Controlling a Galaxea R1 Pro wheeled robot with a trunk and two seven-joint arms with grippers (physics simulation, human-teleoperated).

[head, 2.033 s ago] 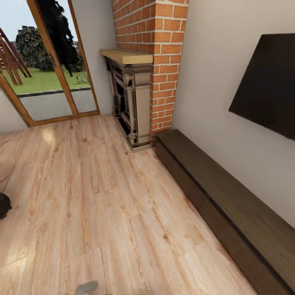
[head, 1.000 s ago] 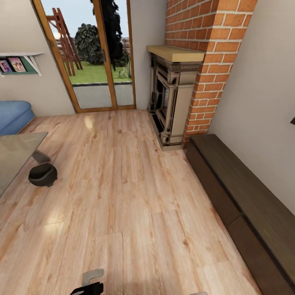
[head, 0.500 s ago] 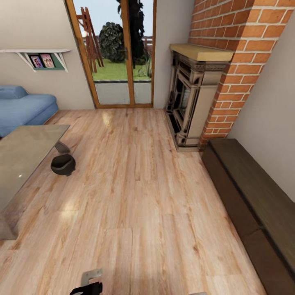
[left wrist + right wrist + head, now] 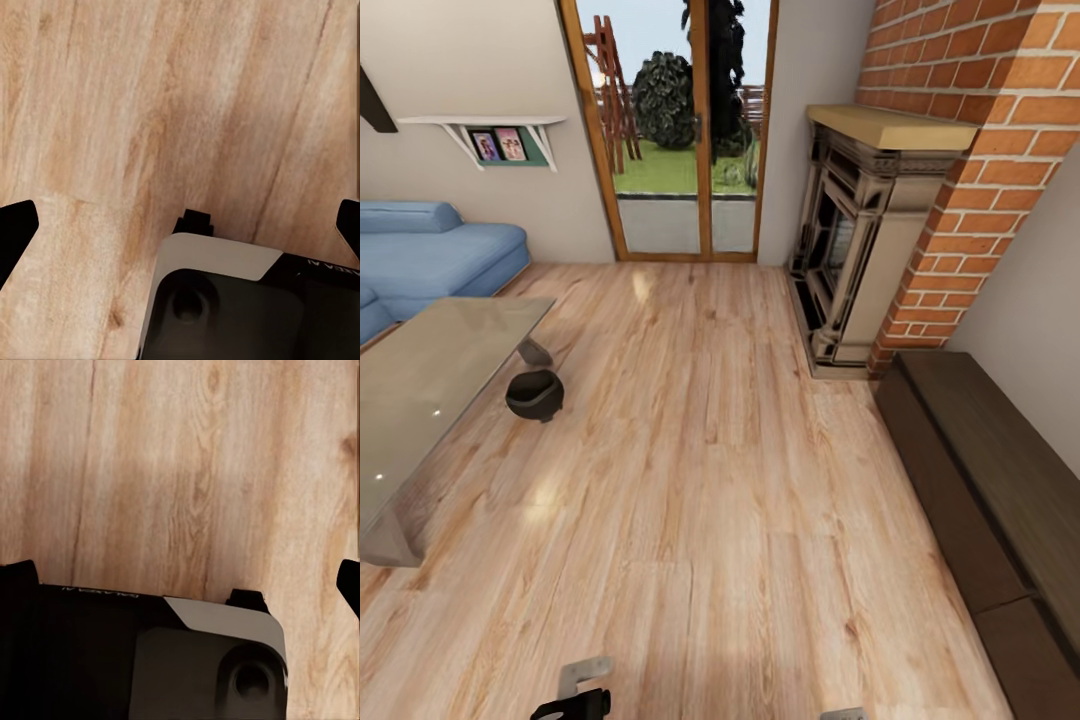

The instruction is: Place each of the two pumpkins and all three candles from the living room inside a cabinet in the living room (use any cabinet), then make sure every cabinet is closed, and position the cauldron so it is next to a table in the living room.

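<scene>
Cauldron (image 4: 535, 394): black, on the wood floor (image 4: 700, 480), just beside the far-right leg of the glass-topped table (image 4: 430, 380), left side. Dark-brown cabinet (image 4: 1000, 500) along right wall, drawers closed. Brick fireplace (image 4: 870, 230) far right; blue sofa (image 4: 430, 255) far left. Left gripper (image 4: 180, 225) and right gripper (image 4: 180, 581): fingers spread wide, nothing held, floor beneath.

Black fingers (image 4: 15, 232), glossy black-and-grey base.

Head camera looks down across the floor (image 4: 690, 480); both wrist cameras face it closely, perhaps overlapping.
</scene>
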